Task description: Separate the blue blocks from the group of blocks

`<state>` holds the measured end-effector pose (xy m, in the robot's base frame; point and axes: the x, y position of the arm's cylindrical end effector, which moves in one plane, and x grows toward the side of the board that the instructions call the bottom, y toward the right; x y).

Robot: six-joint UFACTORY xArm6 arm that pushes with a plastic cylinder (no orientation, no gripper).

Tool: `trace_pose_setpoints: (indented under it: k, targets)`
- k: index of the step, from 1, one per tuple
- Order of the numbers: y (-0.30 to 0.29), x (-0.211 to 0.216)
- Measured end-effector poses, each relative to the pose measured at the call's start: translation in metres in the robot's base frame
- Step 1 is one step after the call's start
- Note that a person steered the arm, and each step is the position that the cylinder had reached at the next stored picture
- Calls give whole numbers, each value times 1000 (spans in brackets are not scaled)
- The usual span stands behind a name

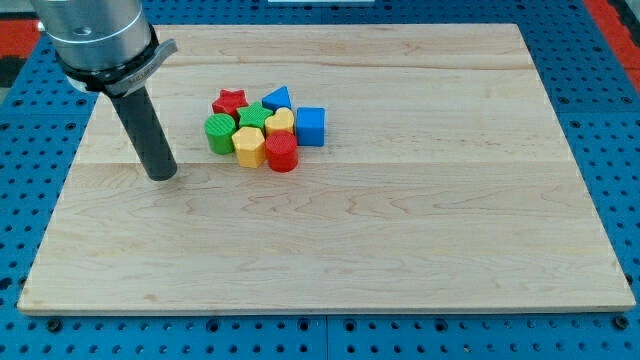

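Ribbed plastic blocks bunched tight above desk (400, 250) centre: blue triangle (278, 98) at cluster's 1 o'clock, blue cube (310, 126) at 3, both touching neighbours. Red star (231, 101), green cylinder (219, 132), yellow hexagon (249, 145), red cylinder (282, 152) alongside. Pale wood-grain planks over blue pegboard. My tip (161, 175), a plain rod with no jaws, well apart at 9 o'clock
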<state>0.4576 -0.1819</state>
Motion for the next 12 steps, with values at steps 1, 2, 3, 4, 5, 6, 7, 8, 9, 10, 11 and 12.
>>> trace_pose_setpoints:
  k: [1, 2, 3, 4, 5, 6, 7, 8, 9, 10, 11, 12]
  targets:
    - [-3, 0]
    - [-3, 25]
    - [-2, 28]
    - [40, 22]
    - [72, 22]
    - [133, 22]
    - [169, 5]
    - [181, -28]
    - [181, -59]
    - [181, -91]
    - [162, -97]
    - [121, -92]
